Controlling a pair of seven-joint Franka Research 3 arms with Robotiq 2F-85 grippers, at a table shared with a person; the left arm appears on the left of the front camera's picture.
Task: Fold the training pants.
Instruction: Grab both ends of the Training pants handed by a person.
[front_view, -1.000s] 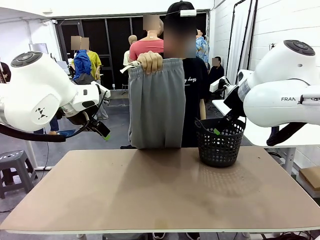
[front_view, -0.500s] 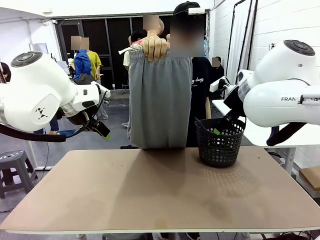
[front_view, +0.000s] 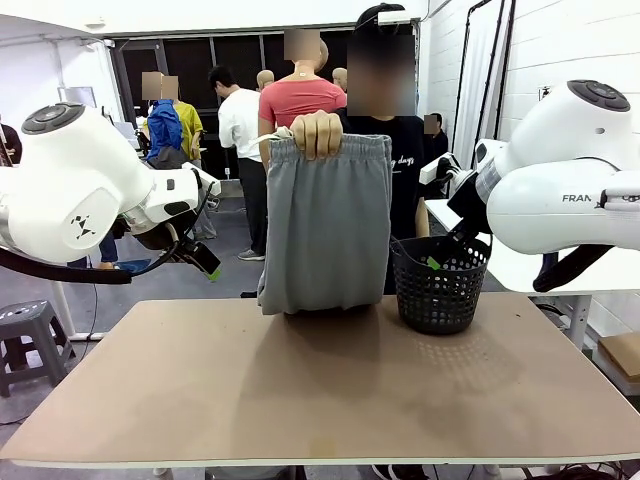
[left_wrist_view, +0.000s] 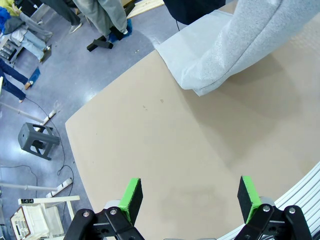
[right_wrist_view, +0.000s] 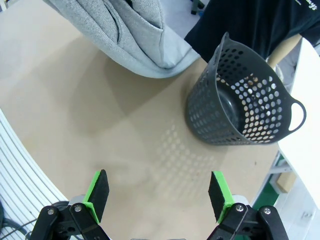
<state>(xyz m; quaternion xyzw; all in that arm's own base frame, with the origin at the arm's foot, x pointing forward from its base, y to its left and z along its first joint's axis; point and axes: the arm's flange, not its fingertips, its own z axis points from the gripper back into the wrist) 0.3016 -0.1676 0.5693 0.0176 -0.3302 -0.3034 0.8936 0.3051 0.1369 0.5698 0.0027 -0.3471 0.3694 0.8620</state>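
Beige tabletop (front_view: 320, 390) fills lower half of front view; busy workshop behind. Plain light grey soft-fabric training pants (front_view: 325, 225) hang centre frame, person's hand (front_view: 318, 133) gripping the elastic waistband. Lower end meets table's far edge, just beside black mesh basket (front_view: 438, 285) at centre right. Left gripper (left_wrist_view: 189, 196) and right gripper (right_wrist_view: 158, 194): fingers spread wide, nothing held, above table. Step: pants being presented, folding not begun. Next, prob.: pants laid flat, then grippers pinch edges.
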